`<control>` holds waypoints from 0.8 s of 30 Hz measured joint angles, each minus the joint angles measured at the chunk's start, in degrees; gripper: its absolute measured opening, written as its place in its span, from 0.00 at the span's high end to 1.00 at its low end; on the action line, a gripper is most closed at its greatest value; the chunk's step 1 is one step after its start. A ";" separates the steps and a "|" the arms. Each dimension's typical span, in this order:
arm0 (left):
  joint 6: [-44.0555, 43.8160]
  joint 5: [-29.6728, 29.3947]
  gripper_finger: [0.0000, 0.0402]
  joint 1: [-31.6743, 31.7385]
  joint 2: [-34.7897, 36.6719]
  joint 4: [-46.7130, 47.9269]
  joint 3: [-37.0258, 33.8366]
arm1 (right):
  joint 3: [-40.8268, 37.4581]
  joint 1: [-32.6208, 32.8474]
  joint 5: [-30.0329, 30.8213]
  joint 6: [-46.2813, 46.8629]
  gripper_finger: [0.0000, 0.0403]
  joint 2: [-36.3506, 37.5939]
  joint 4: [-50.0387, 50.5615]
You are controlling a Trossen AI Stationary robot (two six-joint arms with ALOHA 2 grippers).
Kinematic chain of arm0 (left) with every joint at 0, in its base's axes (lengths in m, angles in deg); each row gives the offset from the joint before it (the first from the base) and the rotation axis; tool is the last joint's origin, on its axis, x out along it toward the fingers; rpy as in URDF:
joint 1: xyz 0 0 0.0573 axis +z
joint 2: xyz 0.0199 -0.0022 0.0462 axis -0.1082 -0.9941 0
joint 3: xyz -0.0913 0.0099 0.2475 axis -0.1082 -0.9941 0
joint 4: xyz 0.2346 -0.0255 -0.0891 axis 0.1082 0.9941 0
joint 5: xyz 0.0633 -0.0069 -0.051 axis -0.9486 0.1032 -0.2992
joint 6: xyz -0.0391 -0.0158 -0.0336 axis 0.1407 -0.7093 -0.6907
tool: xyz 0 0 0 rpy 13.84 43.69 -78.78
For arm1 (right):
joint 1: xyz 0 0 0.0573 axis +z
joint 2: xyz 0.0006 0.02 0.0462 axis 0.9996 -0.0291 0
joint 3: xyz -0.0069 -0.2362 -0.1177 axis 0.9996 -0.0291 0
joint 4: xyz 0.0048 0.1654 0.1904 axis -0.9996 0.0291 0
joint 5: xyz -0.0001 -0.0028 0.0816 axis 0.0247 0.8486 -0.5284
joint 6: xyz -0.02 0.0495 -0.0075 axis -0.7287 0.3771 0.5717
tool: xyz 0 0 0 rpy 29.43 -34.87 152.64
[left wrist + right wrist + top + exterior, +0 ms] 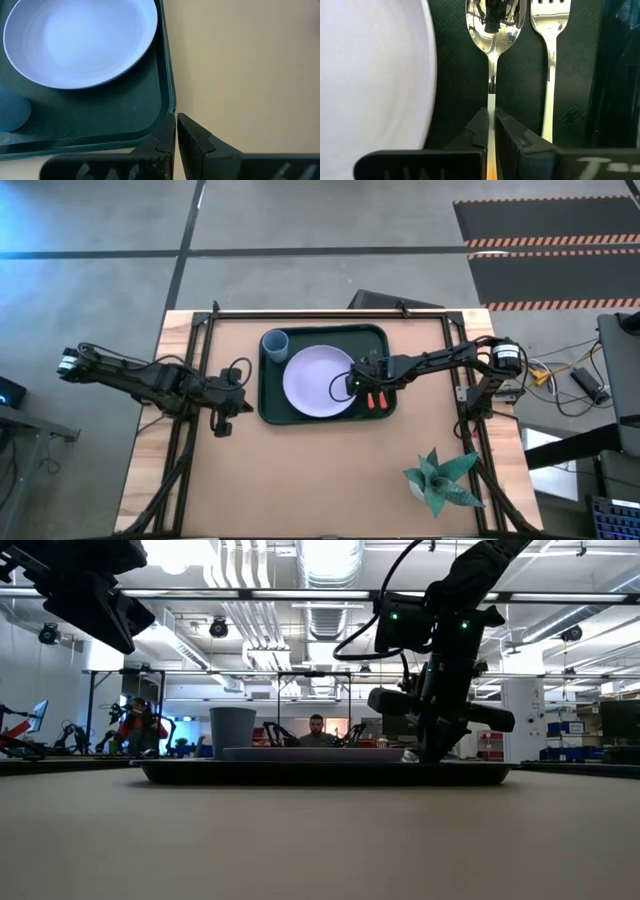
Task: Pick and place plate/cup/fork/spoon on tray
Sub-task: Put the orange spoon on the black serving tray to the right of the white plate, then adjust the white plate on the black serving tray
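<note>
Plate (318, 381), cup (274, 344), fork (548, 60) on tray (268, 405); right gripper (491, 131) pinching spoon (493, 30) (unreleased); left gripper (176, 131) pressed together, idle beside tray.

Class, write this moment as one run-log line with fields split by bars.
right gripper: shut on spoon, on tray | fork: beside spoon | plate, cup: on tray | left gripper: shut, off tray

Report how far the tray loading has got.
Done: the plate, cup and fork already lie on the tray. In hand: the right gripper has its jaws shut on the spoon, which lies between plate and fork. Left: releasing it. The left gripper waits shut beside the tray.
</note>
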 joint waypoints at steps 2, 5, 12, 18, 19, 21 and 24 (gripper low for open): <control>0.00 0.00 1.00 0.00 0.00 0.01 0.00 | 0.00 0.00 0.01 0.01 0.97 0.00 -0.10; 0.00 0.00 1.00 0.00 0.00 0.01 0.00 | 0.00 0.00 0.02 0.52 0.95 0.00 -0.11; 0.02 0.00 1.00 0.00 0.00 0.01 0.01 | 0.00 0.00 0.54 0.74 0.92 0.00 -0.11; 0.04 0.00 1.00 0.00 0.02 0.01 0.02 | 0.24 0.00 1.51 0.24 0.91 0.00 -0.01; 0.04 0.00 1.00 0.01 0.02 0.02 0.01 | 0.74 0.00 1.51 -0.32 0.91 0.00 0.07; 0.04 0.00 1.00 0.00 0.02 0.03 0.00 | 2.53 0.02 1.29 -1.69 0.91 0.36 0.04; 0.04 0.00 1.00 0.02 -0.22 0.03 0.00 | 6.63 0.15 1.13 -5.92 0.91 1.89 0.88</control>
